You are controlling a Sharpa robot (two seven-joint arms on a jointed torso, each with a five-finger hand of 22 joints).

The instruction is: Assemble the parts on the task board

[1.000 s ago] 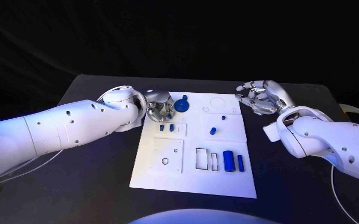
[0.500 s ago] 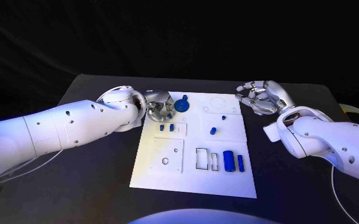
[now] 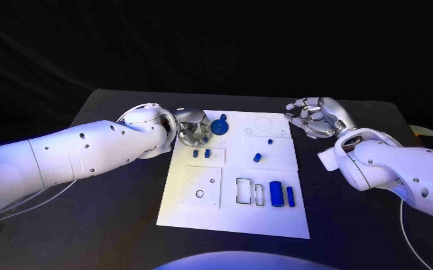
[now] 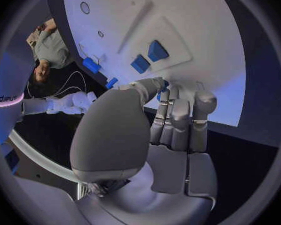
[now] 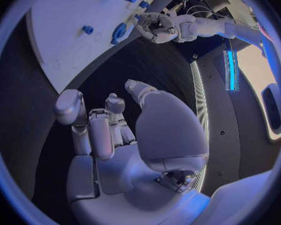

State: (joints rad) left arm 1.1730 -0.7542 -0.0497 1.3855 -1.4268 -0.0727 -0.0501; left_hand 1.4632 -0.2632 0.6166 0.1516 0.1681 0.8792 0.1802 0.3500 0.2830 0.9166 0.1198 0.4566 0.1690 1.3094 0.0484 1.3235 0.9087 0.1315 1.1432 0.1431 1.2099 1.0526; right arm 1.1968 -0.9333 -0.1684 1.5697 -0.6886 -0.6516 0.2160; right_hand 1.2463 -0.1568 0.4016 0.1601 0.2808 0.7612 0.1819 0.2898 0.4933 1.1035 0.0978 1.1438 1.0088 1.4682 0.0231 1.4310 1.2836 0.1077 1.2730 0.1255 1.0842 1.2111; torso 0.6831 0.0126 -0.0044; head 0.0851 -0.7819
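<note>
No visible change: left hand (image 3: 191,127) still pinches small blue peg at board (image 3: 230,220) edge; right hand (image 3: 314,117) curled, empty; insertion pending.

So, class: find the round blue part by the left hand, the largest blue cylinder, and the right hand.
round blue part (image 3: 219,126), head view, on its disc face.
largest blue cylinder (image 3: 276,194), head view, mid-length on its side.
right hand (image 3: 316,117), head view, on the curled fingers.

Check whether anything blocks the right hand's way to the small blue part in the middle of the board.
Nothing visible does. The right hand hovers by the task board's far right corner, fingers curled, holding nothing; only bare white board lies between it and the small blue part.
</note>
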